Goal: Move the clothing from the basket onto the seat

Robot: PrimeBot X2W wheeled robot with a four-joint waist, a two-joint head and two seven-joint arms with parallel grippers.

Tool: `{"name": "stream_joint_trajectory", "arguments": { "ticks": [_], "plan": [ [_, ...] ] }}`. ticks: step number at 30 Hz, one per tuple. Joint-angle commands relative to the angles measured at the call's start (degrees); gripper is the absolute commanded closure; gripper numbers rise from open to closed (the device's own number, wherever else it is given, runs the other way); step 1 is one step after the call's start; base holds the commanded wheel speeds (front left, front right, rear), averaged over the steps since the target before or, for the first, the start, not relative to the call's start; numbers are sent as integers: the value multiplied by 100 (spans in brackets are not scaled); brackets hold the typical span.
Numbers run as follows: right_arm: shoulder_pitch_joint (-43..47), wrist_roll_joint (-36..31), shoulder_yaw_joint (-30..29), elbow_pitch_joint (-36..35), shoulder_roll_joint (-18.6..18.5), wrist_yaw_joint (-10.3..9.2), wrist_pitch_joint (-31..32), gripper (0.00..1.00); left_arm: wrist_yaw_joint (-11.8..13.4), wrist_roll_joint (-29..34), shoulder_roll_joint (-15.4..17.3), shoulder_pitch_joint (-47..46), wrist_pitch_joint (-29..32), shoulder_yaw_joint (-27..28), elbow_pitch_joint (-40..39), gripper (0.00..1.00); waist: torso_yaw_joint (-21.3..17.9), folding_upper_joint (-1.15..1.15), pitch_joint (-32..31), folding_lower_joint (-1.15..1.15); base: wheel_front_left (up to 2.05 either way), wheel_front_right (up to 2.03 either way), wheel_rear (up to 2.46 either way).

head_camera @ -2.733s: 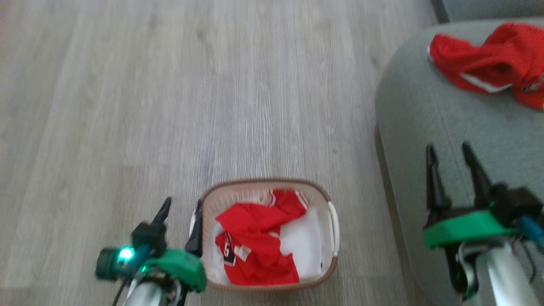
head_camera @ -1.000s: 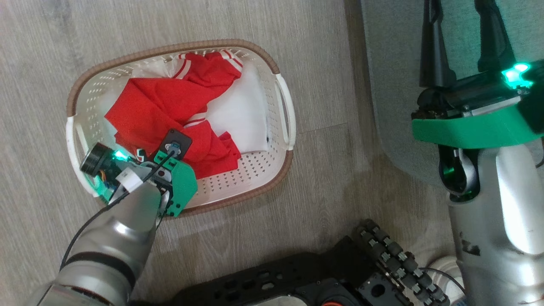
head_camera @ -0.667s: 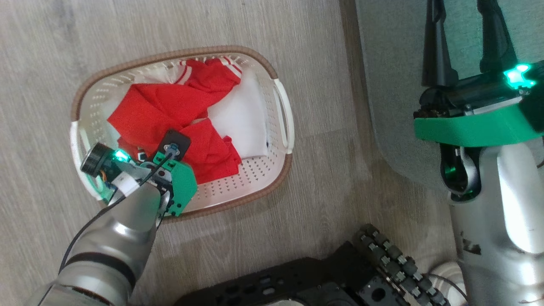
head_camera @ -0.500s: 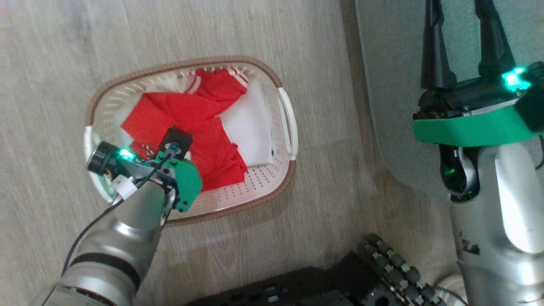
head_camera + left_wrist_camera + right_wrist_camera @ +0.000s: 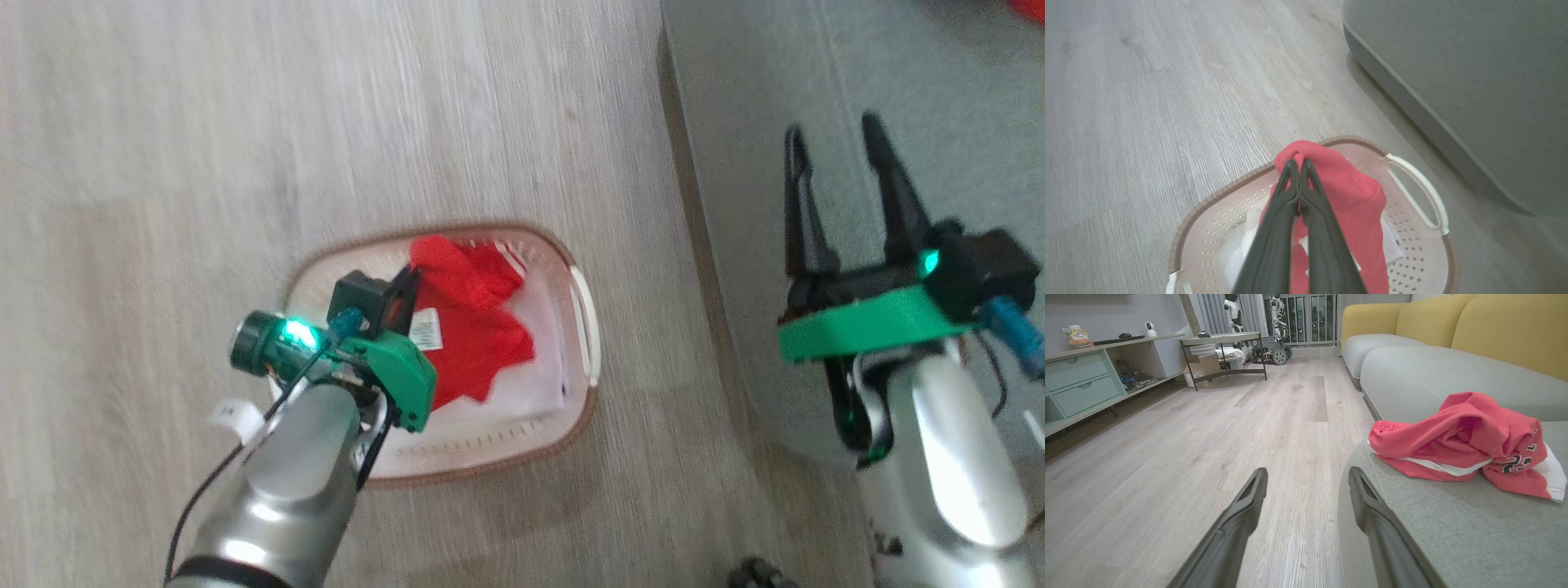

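Though limp over the basket (image 5: pixel 1224 222), bright red jersey (image 5: pixel 1347 192) tight between left fingers (image 5: pixel 1284 212); right fingers (image 5: pixel 1237 522) wide.

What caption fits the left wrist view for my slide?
Left gripper shut on a red garment hanging over the basket, on the wood floor beside the grey seat.

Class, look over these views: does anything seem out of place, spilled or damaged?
Nothing spilled or damaged. One red garment lies crumpled on the seat; the other red garment hangs bunched from the shut left hand over the basket.
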Motion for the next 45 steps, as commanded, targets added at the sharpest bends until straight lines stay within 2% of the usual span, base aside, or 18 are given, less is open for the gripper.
{"name": "stream_joint_trajectory", "arguments": {
  "ticks": [1, 11, 17, 25, 32, 37, 45],
  "plan": [
    [261, -63, 62, -38, 4, 41, -36, 0, -66, -112, 47, 212, -77, 197, -410, 100, 290, 0, -866, 0, 0, 0, 0],
    [1110, -197, -44, 489, 4, 41, -36, 0, -245, -424, 42, 630, -30, 212, -1356, 100, 519, 0, -2264, 0, 0, 0, 0],
    [1432, -210, -22, 660, 4, 41, -36, 0, -310, -600, 102, 580, 379, 245, -2022, 100, 576, 0, -2852, 0, 0, 0, 0],
    [1526, -230, 117, 723, 4, 41, -36, 0, -277, -654, 226, 137, 895, 305, -2839, 100, 649, 0, -3164, 0, 0, 0, 0],
    [1454, -249, 393, 784, 4, 41, -36, 0, -155, -696, 197, -371, 1114, 385, -3080, 100, 698, 0, -3282, 0, 0, 0, 0],
    [1273, -128, 847, 827, 4, 41, -36, 0, -46, -683, 146, -755, 1192, 352, -2963, 100, 713, 0, -3319, 0, 0, 0, 0],
    [689, 75, 1823, 994, 4, 41, -36, 0, -9, -745, 85, -1239, 1226, 221, -2720, 100, 722, 0, -3322, 0, 0, 0, 0]
  ]
}}
